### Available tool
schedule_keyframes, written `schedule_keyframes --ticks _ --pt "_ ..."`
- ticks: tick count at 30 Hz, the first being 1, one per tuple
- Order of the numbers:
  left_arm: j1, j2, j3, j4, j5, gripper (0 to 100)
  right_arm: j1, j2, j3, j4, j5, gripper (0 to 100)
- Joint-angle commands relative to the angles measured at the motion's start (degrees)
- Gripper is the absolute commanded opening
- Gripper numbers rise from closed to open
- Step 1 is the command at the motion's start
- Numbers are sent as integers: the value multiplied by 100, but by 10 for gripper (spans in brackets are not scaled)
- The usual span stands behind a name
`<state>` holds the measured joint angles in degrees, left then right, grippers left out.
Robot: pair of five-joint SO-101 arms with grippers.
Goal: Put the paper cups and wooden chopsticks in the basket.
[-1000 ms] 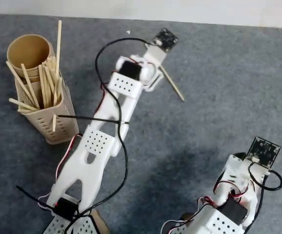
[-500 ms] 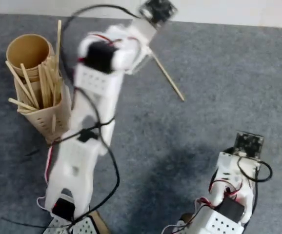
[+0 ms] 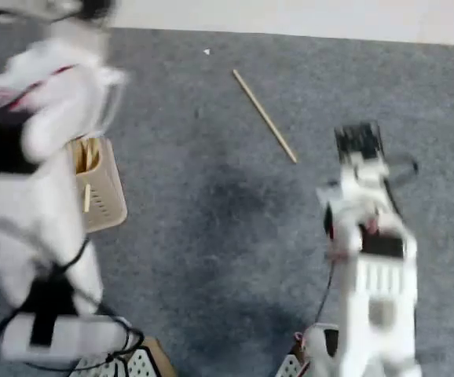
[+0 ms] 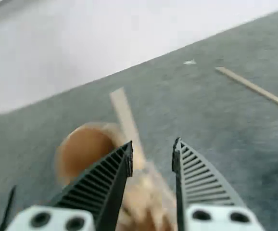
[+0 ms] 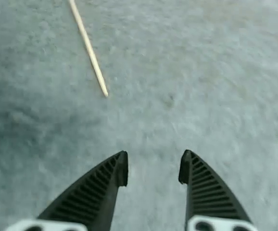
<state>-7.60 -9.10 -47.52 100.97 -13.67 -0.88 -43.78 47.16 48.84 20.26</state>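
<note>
One wooden chopstick (image 3: pixel 265 116) lies loose on the grey carpet at the back centre. The tan basket (image 3: pixel 104 188) stands at the left, largely covered by the raised, blurred left arm (image 3: pixel 38 157). In the left wrist view my left gripper (image 4: pixel 153 146) is open and empty above the basket, with a paper cup (image 4: pixel 83 151) and upright chopsticks (image 4: pixel 124 115) below it. The loose chopstick (image 4: pixel 254 89) lies off to the side. My right gripper (image 5: pixel 153 156) is open and empty over the carpet, a short way from the loose chopstick (image 5: pixel 88 48). The right arm (image 3: pixel 364 236) stands at the right.
Grey carpet (image 3: pixel 211 236) covers the table, and a pale wall runs along the back edge. A small white scrap (image 3: pixel 206 53) lies near the back. The arm bases and cables sit at the front edge.
The left arm has swung left from the loose chopstick and risen over the basket. The right arm has stretched forward from the front edge towards the chopstick.
</note>
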Motion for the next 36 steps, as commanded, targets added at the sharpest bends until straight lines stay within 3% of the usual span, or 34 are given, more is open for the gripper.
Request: schedule_keyframes --ticks 1,5,13,21,23,30,34,36 --pt "-866 -1024 778 -9 -44 155 -444 2651 -2237 4 53 191" --pt "-1543 -1675 1710 -9 -264 155 -831 3811 -3169 4 44 191" --pt "-2659 -2633 3688 -668 -264 155 -1270 4840 -3310 -295 466 191" --pt "-3916 -4075 7266 -2690 -299 197 -1279 5640 -3319 -1473 492 191" --pt "-4171 -4558 8215 -3226 -668 213 -1279 5868 -3327 -1807 484 191" --pt "-4514 -6360 10818 -4237 -993 216 -1253 6563 -3459 -2193 501 187" --pt "-4505 -7407 11591 -4255 -993 217 -1138 6818 -3776 -1666 510 29" --pt "-4505 -7908 11890 -4255 -993 217 -1086 6826 -3934 -1376 501 15"
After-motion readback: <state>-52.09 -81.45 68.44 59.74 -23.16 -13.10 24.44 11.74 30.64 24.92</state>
